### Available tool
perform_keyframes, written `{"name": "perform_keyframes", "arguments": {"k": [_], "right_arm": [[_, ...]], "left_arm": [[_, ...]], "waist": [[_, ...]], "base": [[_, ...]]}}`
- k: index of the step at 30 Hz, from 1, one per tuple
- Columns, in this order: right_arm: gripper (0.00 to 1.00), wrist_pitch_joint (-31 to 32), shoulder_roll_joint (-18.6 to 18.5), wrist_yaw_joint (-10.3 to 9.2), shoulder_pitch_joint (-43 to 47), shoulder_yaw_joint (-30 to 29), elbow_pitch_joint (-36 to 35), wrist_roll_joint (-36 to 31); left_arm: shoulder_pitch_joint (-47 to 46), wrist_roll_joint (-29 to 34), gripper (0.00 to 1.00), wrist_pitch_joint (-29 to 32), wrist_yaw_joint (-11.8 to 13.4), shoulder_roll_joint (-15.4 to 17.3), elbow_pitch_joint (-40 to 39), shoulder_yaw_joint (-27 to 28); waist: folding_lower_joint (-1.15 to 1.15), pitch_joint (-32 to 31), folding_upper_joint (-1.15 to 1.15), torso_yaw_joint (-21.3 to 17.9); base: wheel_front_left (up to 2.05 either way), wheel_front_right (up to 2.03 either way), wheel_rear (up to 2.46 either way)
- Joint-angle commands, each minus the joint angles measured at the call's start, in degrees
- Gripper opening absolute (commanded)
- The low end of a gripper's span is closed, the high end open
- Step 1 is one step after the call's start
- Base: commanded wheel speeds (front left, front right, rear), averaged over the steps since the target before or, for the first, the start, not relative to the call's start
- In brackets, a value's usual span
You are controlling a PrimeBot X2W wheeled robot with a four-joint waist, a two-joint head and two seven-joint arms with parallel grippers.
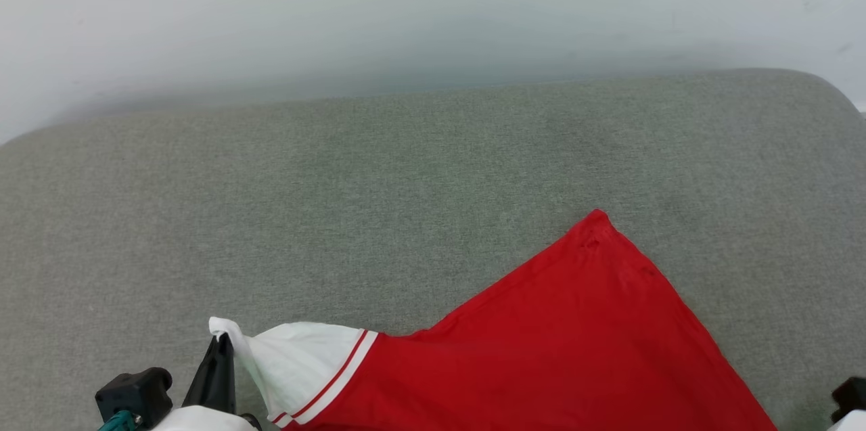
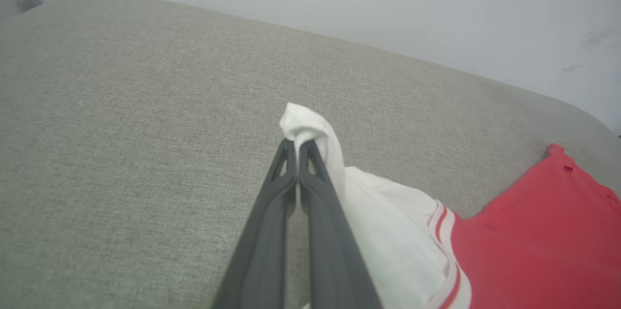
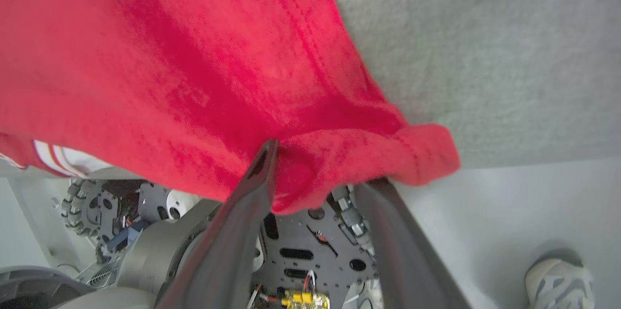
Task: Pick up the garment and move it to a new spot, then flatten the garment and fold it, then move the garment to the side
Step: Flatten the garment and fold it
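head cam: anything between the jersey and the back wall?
Nothing: bare grey cushion runs from the garment to the wall, seen in head view.

head: high, facing down-forward | both wrists: close-up | all 3 share garment point(image 1: 575, 350), grey cushion point(image 1: 406, 180)

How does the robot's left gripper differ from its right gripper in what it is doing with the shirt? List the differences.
The left gripper has its fingers pressed shut; those of the right gripper stand apart. The left pinches the white sleeve tip; the right has the red edge bunched between and over its fingers. Both meet the same garment.
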Motion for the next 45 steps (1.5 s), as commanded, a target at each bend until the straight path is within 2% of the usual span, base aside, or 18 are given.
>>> {"name": "perform_keyframes", "arguments": {"k": [1, 10, 15, 18, 20, 21, 23, 27, 31, 35, 40, 41, 42, 43, 45], "right_arm": [[1.0, -2.01, 0.01, -0.04, -0.21, -0.73, -1.12, -0.55], [1.0, -23.54, 1.41, -0.04, -11.18, -5.63, -2.31, -5.18], [1.0, -33.91, 0.65, -0.04, -19.12, -3.01, -1.34, -5.09], [1.0, -36.04, -0.57, -0.04, -23.48, 0.37, -0.47, -4.07], [1.0, -35.6, -1.21, -0.04, -25.07, 1.54, -0.18, -3.74], [1.0, -33.07, -2.29, -0.04, -27.74, 4.39, 0.74, -2.87], [1.0, -31.23, -2.88, -0.04, -29.23, 5.8, 1.02, -2.44], [1.0, -19.55, -5.8, -0.03, -34.83, 11.78, 2.92, -0.35], [1.0, -5.85, -6.57, -0.04, -40.1, 15.72, 4.58, 2.18], [1.0, -0.05, -6.5, -0.03, -41.98, 19.22, 5.91, 3.01], [1.0, 3.16, -5.68, -0.02, -41.49, 22.79, 9.0, 4.03], [0.49, 3.75, -5.68, -0.02, -41.34, 23.42, 9.86, 4.19], [0.18, 3.91, -5.75, -0.02, -41.29, 24.14, 10.36, 4.48], [0.0, 3.77, -5.34, -0.02, -41.26, 24.46, 10.73, 5.18], [0.0, 3.66, -5.21, -0.01, -41.33, 25.45, 10.9, 5.59]], "left_arm": [[0.6, 0.17, 0.0, 0.12, 0.27, 0.3, -0.32, 0.03], [-2.0, 1.58, 0.0, 1.37, 1.26, 0.99, -3.78, -0.77], [-5.21, 3.42, 0.0, 1.13, 1.44, 0.93, -5.51, -2.11], [-7.21, 4.1, 0.0, 0.87, 1.16, 0.09, -6.14, -3.01], [-8.13, 4.34, 0.0, 0.77, 1.07, -0.18, -6.35, -3.37], [-9.39, 4.78, 0.0, 0.55, 0.8, -0.59, -6.62, -4.12], [-10.05, 5.08, 0.0, 0.45, 0.69, -0.78, -6.74, -4.43], [-12.5, 5.66, 0.0, 0.1, 0.21, -1.55, -7.04, -5.62], [-14.58, 5.92, 0.0, -0.26, -0.31, -2.52, -6.6, -6.62], [-15.61, 5.82, 0.0, -0.67, -0.71, -3.07, -5.87, -7.19], [-16.09, 5.4, 0.0, -0.87, -1.0, -3.51, -4.86, -7.58], [-16.27, 5.24, 0.0, -0.98, -1.17, -3.63, -4.59, -7.67], [-16.41, 5.15, 0.0, -1.04, -1.33, -3.7, -4.27, -7.78], [-16.47, 5.09, 0.0, -0.98, -1.42, -3.7, -3.99, -7.81], [-16.39, 5.32, 0.0, -0.82, -1.3, -3.31, -3.36, -7.76]], "waist": [[0.02, -0.05, 0.0, -0.46], [0.02, 3.5, 0.0, -0.29], [0.02, 7.37, 0.0, 1.75], [0.02, 9.67, 0.0, 3.16], [0.02, 10.62, 0.0, 3.68], [0.02, 12.25, 0.0, 4.6], [0.02, 13.09, 0.0, 5.02], [0.02, 15.83, 0.0, 6.56], [0.02, 18.45, 0.0, 8.37], [0.02, 19.93, 0.0, 9.38], [0.02, 20.44, 0.0, 9.97], [0.02, 20.42, 0.0, 10.13], [0.02, 20.32, 0.0, 10.26], [0.02, 20.13, 0.0, 10.32], [0.02, 19.49, 0.0, 10.25]], "base": [[0.0, 0.0, 0.0], [0.0, 0.0, 0.0], [0.0, 0.0, 0.0], [0.0, 0.0, 0.0], [0.0, 0.0, 0.0], [0.0, 0.0, 0.0], [0.0, 0.0, 0.0], [0.0, 0.0, 0.0], [0.0, 0.0, 0.0], [0.0, 0.0, 0.0], [0.0, 0.0, 0.0], [0.0, 0.0, 0.0], [0.0, 0.0, 0.0], [0.0, 0.0, 0.0], [0.0, 0.0, 0.0]]}}
